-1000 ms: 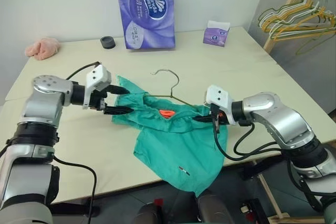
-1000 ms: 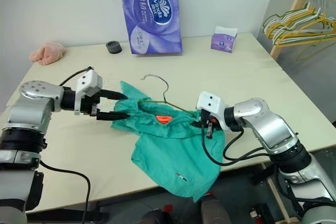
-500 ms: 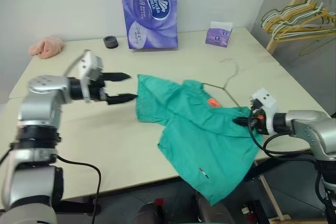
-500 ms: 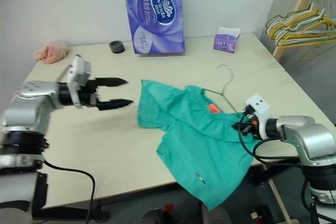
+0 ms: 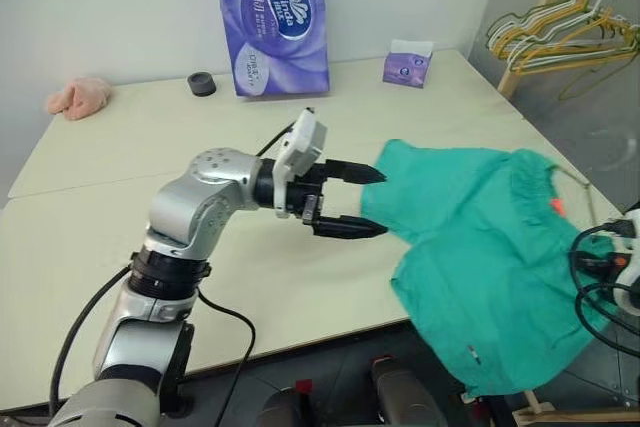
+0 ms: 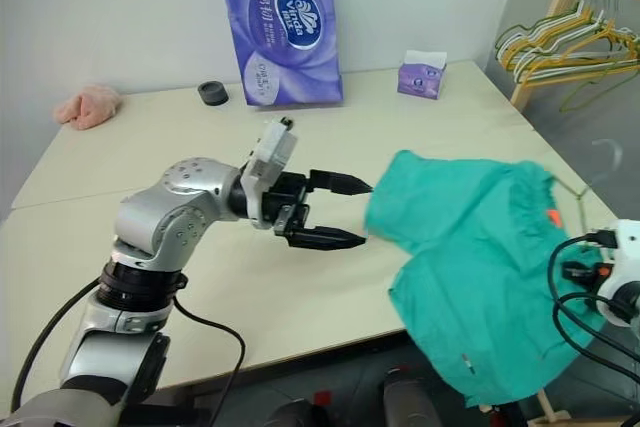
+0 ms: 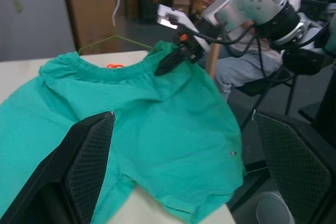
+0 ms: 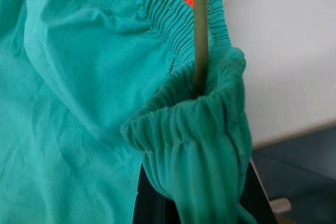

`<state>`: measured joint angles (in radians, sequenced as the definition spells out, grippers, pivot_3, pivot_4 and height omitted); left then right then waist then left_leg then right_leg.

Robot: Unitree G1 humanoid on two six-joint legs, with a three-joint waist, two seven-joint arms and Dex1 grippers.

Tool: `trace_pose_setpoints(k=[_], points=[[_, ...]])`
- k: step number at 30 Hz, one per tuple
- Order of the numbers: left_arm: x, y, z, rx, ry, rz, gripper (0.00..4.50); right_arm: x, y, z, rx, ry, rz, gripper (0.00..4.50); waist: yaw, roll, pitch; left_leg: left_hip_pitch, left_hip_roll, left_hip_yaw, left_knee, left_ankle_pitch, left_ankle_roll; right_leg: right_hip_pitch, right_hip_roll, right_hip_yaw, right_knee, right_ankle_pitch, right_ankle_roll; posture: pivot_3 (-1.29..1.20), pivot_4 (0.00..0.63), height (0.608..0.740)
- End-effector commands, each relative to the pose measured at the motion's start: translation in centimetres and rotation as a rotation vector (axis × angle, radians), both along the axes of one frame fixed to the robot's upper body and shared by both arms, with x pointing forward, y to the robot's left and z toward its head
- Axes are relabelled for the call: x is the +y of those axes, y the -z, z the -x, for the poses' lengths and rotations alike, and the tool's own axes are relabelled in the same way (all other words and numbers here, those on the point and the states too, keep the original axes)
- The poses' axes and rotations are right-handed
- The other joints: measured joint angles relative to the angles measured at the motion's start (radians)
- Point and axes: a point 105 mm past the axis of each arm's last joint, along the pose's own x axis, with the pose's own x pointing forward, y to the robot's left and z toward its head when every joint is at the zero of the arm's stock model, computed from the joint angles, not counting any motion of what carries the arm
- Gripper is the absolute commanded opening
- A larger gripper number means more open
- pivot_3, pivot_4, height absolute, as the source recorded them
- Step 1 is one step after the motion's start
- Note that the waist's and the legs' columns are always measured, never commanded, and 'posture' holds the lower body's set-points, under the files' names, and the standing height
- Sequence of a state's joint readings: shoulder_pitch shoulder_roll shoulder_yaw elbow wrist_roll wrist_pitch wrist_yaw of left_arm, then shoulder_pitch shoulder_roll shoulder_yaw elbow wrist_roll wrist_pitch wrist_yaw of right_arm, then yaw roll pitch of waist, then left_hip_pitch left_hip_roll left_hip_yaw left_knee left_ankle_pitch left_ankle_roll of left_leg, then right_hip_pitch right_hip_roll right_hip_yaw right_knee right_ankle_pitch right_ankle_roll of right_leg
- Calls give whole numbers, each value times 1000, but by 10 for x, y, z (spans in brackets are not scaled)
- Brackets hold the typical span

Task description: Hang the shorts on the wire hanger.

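Shorts (image 5: 480,247) lie at the table's (image 5: 150,147) right edge, half draped off, waistband threaded on the wire hanger (image 7: 113,24); right gripper (image 7: 173,59) is pinched shut on that waistband corner, while the wide-open left gripper (image 5: 350,202) points rightward just beside the far leg hem.

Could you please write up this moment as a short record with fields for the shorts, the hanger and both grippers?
shorts: spread at the table's right edge, one leg hanging over it
hanger: wire runs into the waistband, hook sticks out above
left gripper: open, beside the shorts' far-left corner, holding nothing
right gripper: shut on the waistband and wire
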<state>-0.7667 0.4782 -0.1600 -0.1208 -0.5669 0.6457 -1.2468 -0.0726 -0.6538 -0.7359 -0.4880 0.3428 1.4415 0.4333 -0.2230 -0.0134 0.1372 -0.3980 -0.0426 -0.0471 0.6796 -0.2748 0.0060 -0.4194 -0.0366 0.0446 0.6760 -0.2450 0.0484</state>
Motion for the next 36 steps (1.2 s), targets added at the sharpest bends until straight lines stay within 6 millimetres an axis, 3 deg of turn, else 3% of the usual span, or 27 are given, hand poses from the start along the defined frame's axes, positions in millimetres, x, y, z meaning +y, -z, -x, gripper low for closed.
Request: trace_pose_setpoints(k=[1, 4, 9, 12, 21, 29, 34, 36], points=[[-17, -15, 2, -100, 20, -1, 4446, -37, -57, 3, -184, 224, 162, 0, -13, 5, 3, 0, 0, 1, 0, 0, 0, 0, 1, 1, 0, 0, 0, -437, 174, 740], [-28, -22, 2, -147, 41, 8, 4446, -54, -91, -3, -264, 312, 208, 0, -34, 14, 8, 0, -1, 3, 0, -2, 3, 0, 3, 2, -1, -1, 1, -441, 179, 740], [-43, -36, -5, -215, 21, 36, 4446, -79, -125, -14, -340, 416, 169, 0, -60, 15, 11, 1, -1, 6, -1, -5, 8, 1, 4, 3, -2, -3, 3, -433, 187, 740], [-48, -46, -9, -222, -6, 59, 4446, -92, -135, -18, -354, 464, 121, 0, -70, 16, 13, 1, -1, 8, -1, -6, 10, 1, 3, 4, -3, -3, 3, -424, 192, 740], [-59, -66, -15, -263, -49, 96, 4446, -116, -142, -27, -313, 560, -18, 0, -86, 16, 41, 7, -1, 14, -3, -7, 12, 7, 3, 10, -4, -4, 4, -421, 212, 740], [-66, -86, -7, -173, 16, 148, 4446, -103, -128, -38, -251, 545, -167, 0, -90, 13, 59, 15, -1, 26, -3, -10, 16, 10, 4, 26, -8, -6, 12, -413, 221, 740], [-66, -89, -5, -160, 46, 135, 4446, -94, -136, -43, -313, 516, -193, 0, -94, 12, 59, 15, -1, 27, -3, -11, 16, 11, 4, 27, -13, -2, 14, -414, 220, 740], [-66, -88, -6, -174, 44, 123, 4500, -92, -140, -43, -341, 509, -187, 618, -94, 12, 59, 15, -1, 28, -3, -11, 16, 11, 4, 28, -14, -2, 15, -415, 218, 740]])
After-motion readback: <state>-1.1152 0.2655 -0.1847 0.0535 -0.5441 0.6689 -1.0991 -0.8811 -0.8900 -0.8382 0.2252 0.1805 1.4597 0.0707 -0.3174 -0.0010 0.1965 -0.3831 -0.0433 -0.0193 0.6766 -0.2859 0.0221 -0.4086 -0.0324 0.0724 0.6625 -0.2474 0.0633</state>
